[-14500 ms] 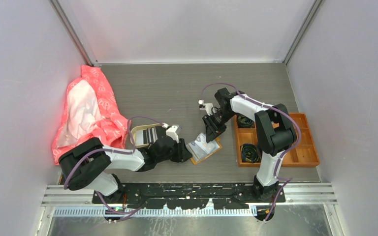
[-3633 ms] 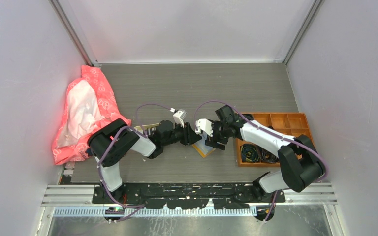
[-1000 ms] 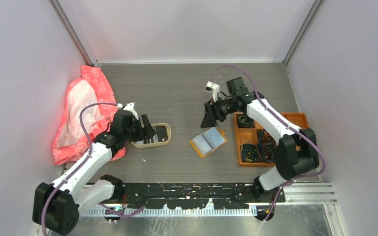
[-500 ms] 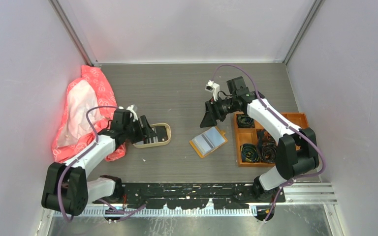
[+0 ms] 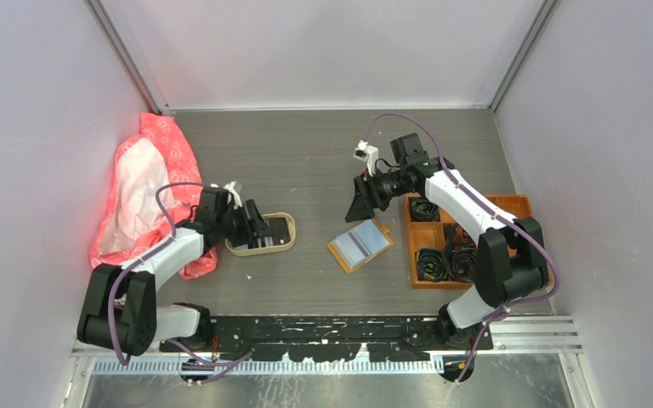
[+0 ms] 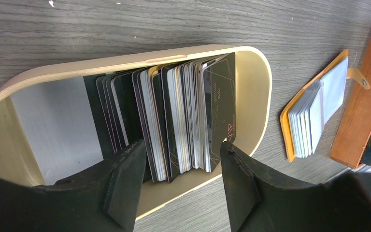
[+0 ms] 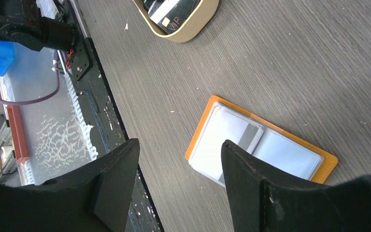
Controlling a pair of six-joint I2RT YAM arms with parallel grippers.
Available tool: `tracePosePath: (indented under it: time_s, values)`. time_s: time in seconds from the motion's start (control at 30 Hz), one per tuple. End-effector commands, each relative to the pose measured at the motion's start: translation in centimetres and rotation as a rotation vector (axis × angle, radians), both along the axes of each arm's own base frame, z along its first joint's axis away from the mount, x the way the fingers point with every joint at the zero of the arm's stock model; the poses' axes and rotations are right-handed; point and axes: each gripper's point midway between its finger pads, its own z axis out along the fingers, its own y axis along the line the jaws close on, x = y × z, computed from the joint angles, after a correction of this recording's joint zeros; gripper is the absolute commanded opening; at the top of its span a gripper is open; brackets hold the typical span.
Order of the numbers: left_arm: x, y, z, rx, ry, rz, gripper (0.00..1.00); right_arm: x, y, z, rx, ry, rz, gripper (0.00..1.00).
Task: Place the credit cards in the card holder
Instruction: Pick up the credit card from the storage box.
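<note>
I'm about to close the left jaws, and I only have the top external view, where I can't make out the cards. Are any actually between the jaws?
Observer: Yes. In the left wrist view the left gripper is open, and its jaws straddle a thick bundle of the credit cards standing on edge in the tray, not one card.
Operator: Is the card holder ready?
Observer: The right wrist view shows it lying open on the table, with a grey-striped card showing inside.

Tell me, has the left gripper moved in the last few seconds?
Yes. The left gripper has gone left, from beside the card holder to the beige tray.
</note>
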Motion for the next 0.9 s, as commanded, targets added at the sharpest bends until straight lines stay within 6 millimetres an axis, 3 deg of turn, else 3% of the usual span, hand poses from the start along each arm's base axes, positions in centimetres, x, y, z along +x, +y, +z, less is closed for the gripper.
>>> tracePosePath:
  time_s: [0.0, 0.2, 0.27, 0.4, 0.57, 0.87]
  values:
    - [1.1, 0.3, 1.5, 0.014, -0.053, 0.011, 0.59, 0.2, 0.6, 1.4, 0.035, -0.035, 0.025, 0.67]
    - [1.0, -1.1, 1.7, -0.068, -0.039, -0.028, 0.58, 0.2, 0.5, 1.5, 0.034, -0.038, 0.026, 0.67]
    - [1.1, -1.8, 1.9, -0.109, -0.038, -0.035, 0.53, 0.2, 0.5, 1.4, 0.031, -0.038, 0.026, 0.67]
    - [1.4, -2.7, 3.5, -0.184, -0.07, -0.039, 0.46, 0.2, 0.5, 1.3, 0.029, -0.04, 0.029, 0.67]
    - [1.7, -3.5, 5.3, -0.254, -0.125, -0.041, 0.45, 0.2, 0.5, 1.3, 0.029, -0.036, 0.03, 0.67]
    - [2.2, -4.2, 3.1, -0.28, -0.062, -0.049, 0.5, 0.1, 0.5, 1.3, 0.029, -0.038, 0.033, 0.67]
